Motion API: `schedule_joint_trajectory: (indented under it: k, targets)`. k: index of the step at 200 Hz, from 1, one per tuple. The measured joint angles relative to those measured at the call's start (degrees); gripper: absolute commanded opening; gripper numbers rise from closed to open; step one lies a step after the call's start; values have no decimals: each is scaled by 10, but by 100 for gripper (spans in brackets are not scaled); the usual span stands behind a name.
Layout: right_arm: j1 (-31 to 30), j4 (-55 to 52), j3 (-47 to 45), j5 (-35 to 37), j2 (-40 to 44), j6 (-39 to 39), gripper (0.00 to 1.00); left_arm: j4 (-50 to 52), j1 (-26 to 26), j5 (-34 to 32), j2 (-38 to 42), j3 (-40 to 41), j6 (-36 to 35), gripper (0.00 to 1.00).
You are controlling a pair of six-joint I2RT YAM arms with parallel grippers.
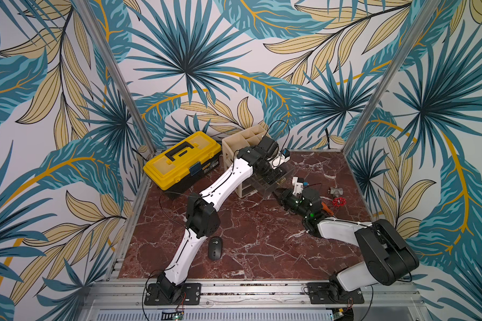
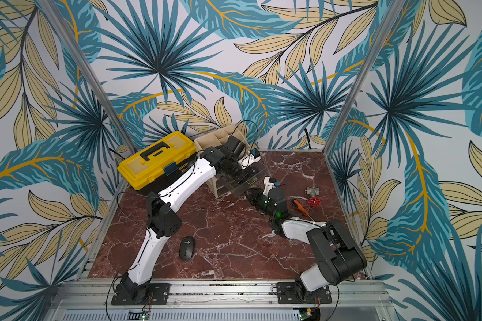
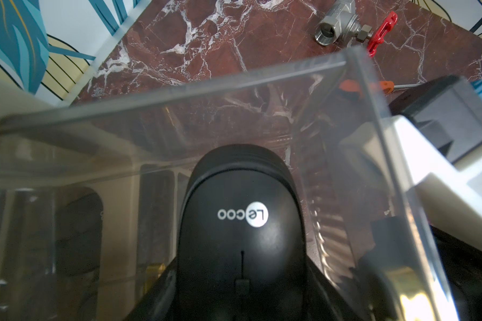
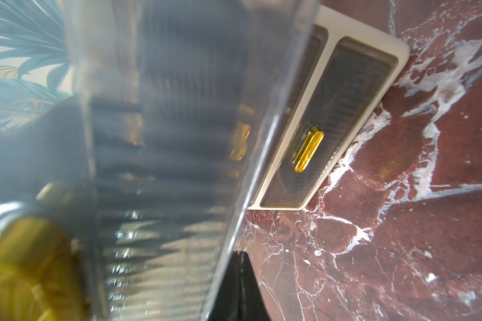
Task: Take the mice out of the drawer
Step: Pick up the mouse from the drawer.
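Step in hand: pick of a mouse from the open drawer. Clear drawer (image 1: pixel 262 184) is pulled out of beige organizer (image 1: pixel 242 144). It's pinned at the drawer wall by R fingers (image 4: pixel 240 289), which are clenched (wall grip judged, view blurred). L fingers (image 3: pixel 150 303) are set inside the drawer, astride target mouse (image 3: pixel 241 222), one per flank, scroll-wheel end nearest the wrist. Whether contact is made can't be told. Freed mouse (image 1: pixel 215 248) is lying on counter (image 1: pixel 262 236) beside L arm. Other mice can't be made out.

Next: squeeze to be completed across the flanks, then a straight lift clear of the drawer walls, w/ drawer steadied by R. Shell is smooth and rounded, so slip is likely if gripped high.
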State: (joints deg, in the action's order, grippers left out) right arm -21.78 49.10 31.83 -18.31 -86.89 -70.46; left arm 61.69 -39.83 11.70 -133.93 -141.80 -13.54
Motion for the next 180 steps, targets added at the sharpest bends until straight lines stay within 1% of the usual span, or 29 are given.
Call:
schedule_joint_trajectory:
  k: [78, 141, 180]
  targets:
    - [0, 7, 0, 3, 12, 5, 0, -7, 0, -17, 17, 0, 10, 56]
    - [0, -68, 2, 23, 54, 35, 0, -10, -3, -23, 36, 0, 14, 55]
    - [0, -94, 7, 28, 58, 48, 0, -10, -4, -31, 41, 1, 16, 55]
